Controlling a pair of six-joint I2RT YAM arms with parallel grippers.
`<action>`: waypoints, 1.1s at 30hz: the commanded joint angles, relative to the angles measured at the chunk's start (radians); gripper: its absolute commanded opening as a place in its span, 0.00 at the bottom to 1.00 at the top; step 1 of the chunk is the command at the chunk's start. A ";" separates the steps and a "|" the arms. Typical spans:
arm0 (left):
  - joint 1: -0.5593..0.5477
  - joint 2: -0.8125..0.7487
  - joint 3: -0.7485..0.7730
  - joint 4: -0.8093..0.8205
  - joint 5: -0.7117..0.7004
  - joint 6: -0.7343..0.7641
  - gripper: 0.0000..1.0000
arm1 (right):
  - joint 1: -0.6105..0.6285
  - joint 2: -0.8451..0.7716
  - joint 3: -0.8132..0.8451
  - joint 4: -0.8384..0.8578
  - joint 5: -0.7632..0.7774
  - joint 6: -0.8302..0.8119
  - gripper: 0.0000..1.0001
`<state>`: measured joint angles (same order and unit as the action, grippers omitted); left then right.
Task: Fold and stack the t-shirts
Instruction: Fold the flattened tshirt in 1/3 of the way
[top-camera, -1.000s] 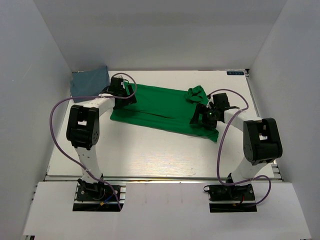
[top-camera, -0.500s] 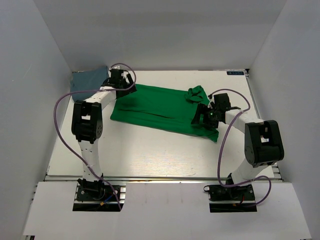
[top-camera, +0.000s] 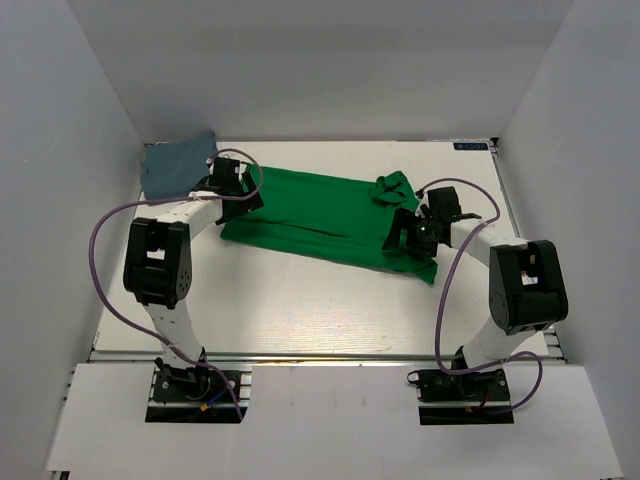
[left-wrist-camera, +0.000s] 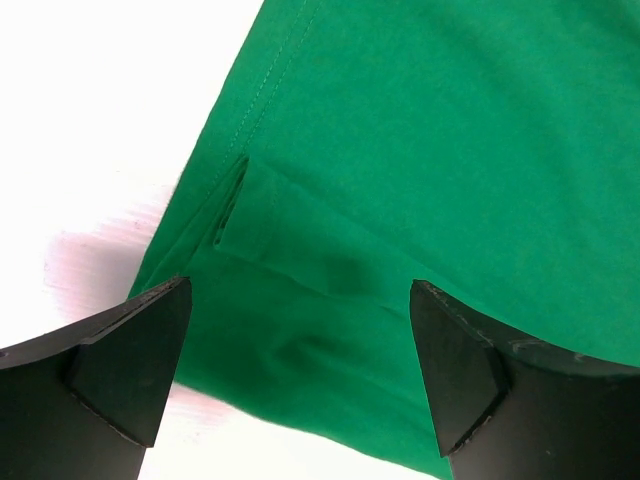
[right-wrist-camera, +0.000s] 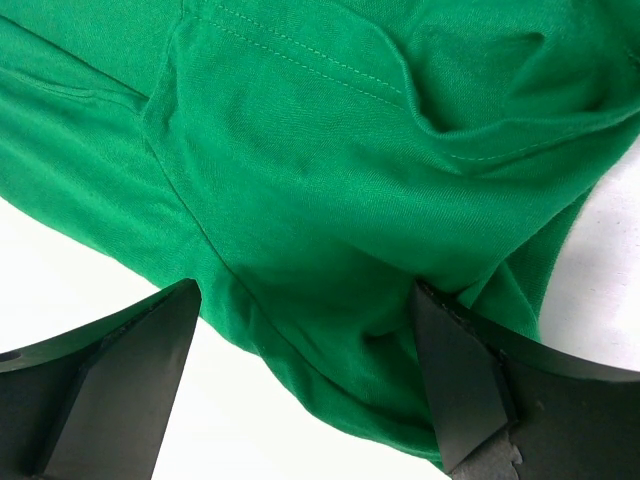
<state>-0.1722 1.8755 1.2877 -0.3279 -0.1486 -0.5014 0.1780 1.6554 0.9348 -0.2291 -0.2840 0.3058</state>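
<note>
The bright green t-shirt (top-camera: 320, 215) lies spread in a long strip across the middle of the white table (top-camera: 280, 300), with a bunched lump (top-camera: 392, 187) at its back right. The grey-blue t-shirt (top-camera: 178, 165) lies folded in the back left corner. My left gripper (top-camera: 232, 192) is low over the green shirt's left end. In the left wrist view it (left-wrist-camera: 300, 375) is open, with its jaws astride the shirt's creased edge (left-wrist-camera: 420, 150). My right gripper (top-camera: 405, 238) is low over the shirt's right end. In the right wrist view it (right-wrist-camera: 310, 385) is open astride rumpled green cloth (right-wrist-camera: 330, 150).
White walls (top-camera: 90, 150) close in the table on the left, back and right. Purple cables (top-camera: 105, 230) loop from both arms. A metal rail (top-camera: 320, 355) runs along the table's near edge in front of the arm bases.
My left gripper has shifted a little over the green shirt's left end. My right gripper has barely moved.
</note>
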 joint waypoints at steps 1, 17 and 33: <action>0.000 0.036 0.033 0.003 0.033 -0.002 1.00 | -0.002 -0.014 0.019 -0.006 -0.003 -0.013 0.90; 0.000 0.077 0.027 0.110 0.115 0.020 1.00 | -0.006 -0.006 0.013 -0.009 0.012 -0.011 0.90; 0.000 0.158 0.125 0.228 0.199 -0.034 1.00 | -0.005 -0.009 0.002 -0.015 0.028 -0.010 0.90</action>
<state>-0.1722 2.0281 1.3590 -0.1276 0.0277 -0.5163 0.1780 1.6554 0.9348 -0.2344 -0.2737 0.3058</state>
